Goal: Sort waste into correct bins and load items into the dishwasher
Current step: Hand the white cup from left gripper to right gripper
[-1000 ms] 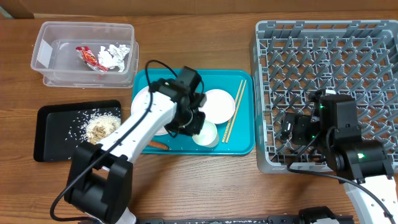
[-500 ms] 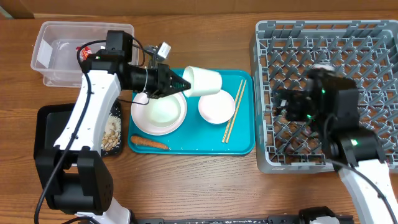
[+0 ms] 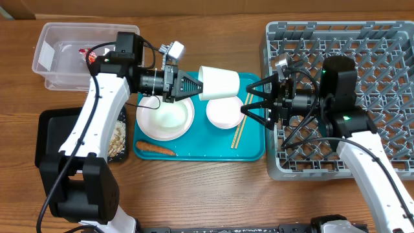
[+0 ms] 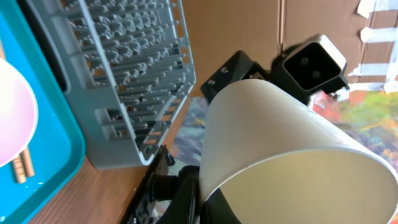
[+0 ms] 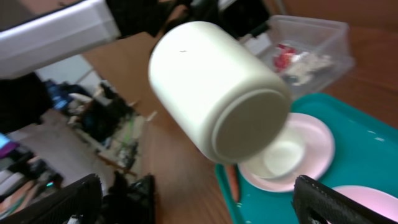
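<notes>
Left gripper point(image 3: 192, 87): clamped on cup point(image 3: 218, 83) rim, cup sideways above tray point(image 3: 253, 147).
Right gripper point(image 3: 249, 98): jaws wide, empty, 3 o'clock of cup.
Carrot point(image 3: 155, 148): tray's 7 o'clock corner.

A brown wooden table point(image 3: 213, 188) is seen bearing four containers. A clear rectangular plastic tub with a white label point(image 3: 77, 26) is set at the far left. A shallow black rectangular tray with rounded corners point(image 3: 48, 129) is placed nearer, on the left. A teal rectangular tray point(image 3: 253, 144) is laid in the middle, just beside it. A big square grey plastic dish rack point(image 3: 388, 45) is stood at the right.
</notes>
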Robot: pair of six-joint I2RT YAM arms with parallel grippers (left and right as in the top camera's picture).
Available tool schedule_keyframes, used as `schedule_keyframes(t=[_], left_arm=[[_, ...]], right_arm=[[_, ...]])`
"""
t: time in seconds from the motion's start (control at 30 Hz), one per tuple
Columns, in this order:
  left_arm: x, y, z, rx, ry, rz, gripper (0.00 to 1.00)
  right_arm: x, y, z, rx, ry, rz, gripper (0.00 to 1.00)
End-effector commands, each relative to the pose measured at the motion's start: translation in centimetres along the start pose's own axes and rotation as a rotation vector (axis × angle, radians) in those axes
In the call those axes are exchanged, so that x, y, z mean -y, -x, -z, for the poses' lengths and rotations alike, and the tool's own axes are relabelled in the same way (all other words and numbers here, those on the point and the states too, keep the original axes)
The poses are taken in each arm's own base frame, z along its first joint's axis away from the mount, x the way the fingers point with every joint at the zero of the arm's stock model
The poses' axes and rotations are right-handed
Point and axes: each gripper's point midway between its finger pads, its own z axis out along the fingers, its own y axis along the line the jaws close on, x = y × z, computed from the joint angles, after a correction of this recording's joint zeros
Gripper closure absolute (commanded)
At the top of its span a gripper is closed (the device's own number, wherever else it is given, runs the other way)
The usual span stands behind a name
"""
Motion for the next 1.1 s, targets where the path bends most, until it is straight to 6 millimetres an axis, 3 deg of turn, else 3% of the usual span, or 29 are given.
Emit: schedule_keyframes(t=[0.0, 0.5, 0.77, 1.07], left_arm=[[1.7, -0.3, -0.9, -0.031, -0.064, -0.044, 0.96], [2.6, -2.1, -3.9, -0.119, -0.084, -0.063, 0.96], [2.5, -2.0, -3.9, -0.116, -0.078, -0.073, 0.96], [2.6, -1.9, -3.9, -0.115, -0.078, -0.080, 0.96]], right_arm=[[-2.0, 0.4, 0.0, -0.008, 0.138, 0.029, 0.00], [-1.7, 0.7, -0.1, -0.001, 0.139, 0.058, 0.00], [-1.8, 0.7, -0.1, -0.001, 0.142, 0.058, 0.17], [-1.8, 0.9, -0.1, 0.002, 0.143, 0.073, 0.27]])
